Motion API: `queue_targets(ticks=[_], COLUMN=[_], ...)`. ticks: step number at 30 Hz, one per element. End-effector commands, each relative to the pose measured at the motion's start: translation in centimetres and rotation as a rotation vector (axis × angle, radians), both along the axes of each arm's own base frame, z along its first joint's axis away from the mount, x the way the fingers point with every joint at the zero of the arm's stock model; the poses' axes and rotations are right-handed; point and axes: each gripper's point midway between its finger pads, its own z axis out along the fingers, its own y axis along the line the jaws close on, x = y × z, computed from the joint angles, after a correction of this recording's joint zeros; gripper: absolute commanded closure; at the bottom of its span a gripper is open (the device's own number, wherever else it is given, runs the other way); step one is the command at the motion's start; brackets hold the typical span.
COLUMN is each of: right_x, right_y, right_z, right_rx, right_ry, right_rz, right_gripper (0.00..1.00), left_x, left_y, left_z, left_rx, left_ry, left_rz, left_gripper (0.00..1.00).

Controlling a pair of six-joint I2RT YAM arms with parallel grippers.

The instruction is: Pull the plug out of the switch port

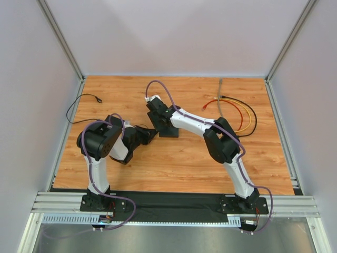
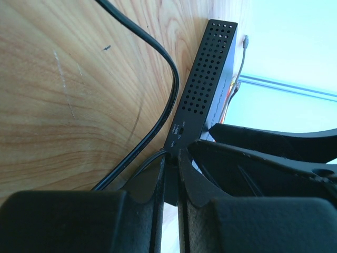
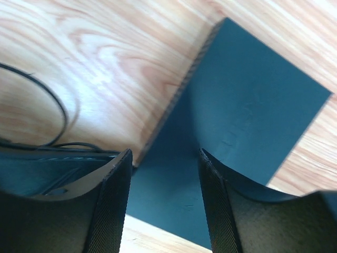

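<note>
While the right pincer (image 3: 164, 155) spreads wide over one switch (image 3: 253, 105), the left pincer (image 2: 172, 158) pinches one plug (image 2: 170, 178).

White print on the switch (image 2: 208, 79) is too blurred to read.

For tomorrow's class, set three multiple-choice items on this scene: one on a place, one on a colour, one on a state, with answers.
1. The switch lies: A) in the far-left corner B) mid-way across the table C) on the rail.
2. The lead beside the switch is: A) white B) green C) black.
3. The right gripper has its jaws: A) open B) shut C) hidden.
Answers: B, the top view shows it central; C, the left wrist view shows it black; A, a wide gap shows.
</note>
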Motion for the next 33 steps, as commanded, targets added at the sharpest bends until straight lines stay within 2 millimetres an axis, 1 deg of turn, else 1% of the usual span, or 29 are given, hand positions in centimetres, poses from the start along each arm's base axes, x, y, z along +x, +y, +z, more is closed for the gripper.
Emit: queue_targets(ticks=[1, 4, 5, 8, 12, 14, 17, 21, 26, 33], right_x=[0.2, 0.0, -0.5, -1.1, -1.8, -1.8, -2.0, -2.1, -2.0, -1.7], right_y=[-1.5, -2.3, -2.7, -3.3, -5.3, -5.8, -5.5, -5.9, -6.0, -6.7], right_z=[-1.2, -2.1, -2.8, -4.1, -5.8, -5.8, -5.5, -5.7, -6.1, -6.0], right_rx=[-0.102, -0.134, -0.147, -0.174, -0.256, -0.265, -0.243, -0.254, -0.269, -0.272], right_ry=[-0.021, -0.018, -0.006, 0.011, 0.027, 0.016, 0.020, 0.027, 0.037, 0.039], right_rz=[-0.006, -0.017, -0.015, -0.009, -0.017, -0.024, 0.000, -0.014, -0.024, -0.056], right_gripper=[0.45, 0.45, 0.45, 0.44, 0.44, 0.43, 0.43, 0.43, 0.42, 0.42], left_x=[-1.2, -1.3, -1.2, -1.1, -1.0, -1.0, -0.9, -0.7, -0.3, 0.0], left_y=[1.4, 1.4, 1.5, 1.5, 1.9, 2.2, 2.5, 3.2, 3.3, 3.3], left_z=[-3.6, -3.6, -3.7, -3.7, -3.7, -3.8, -3.7, -3.7, -3.7, -3.6], left_rx=[0.119, 0.125, 0.126, 0.126, 0.132, 0.133, 0.133, 0.131, 0.130, 0.143], left_ry=[0.063, 0.060, 0.061, 0.060, 0.051, 0.052, 0.052, 0.052, 0.044, 0.031], left_rz=[-0.001, 0.000, 0.001, 0.004, 0.011, 0.014, 0.022, 0.035, 0.037, 0.034], left_gripper=[1.00, 1.00, 1.00, 1.00, 1.00, 1.00, 1.00, 1.00, 1.00, 1.00])
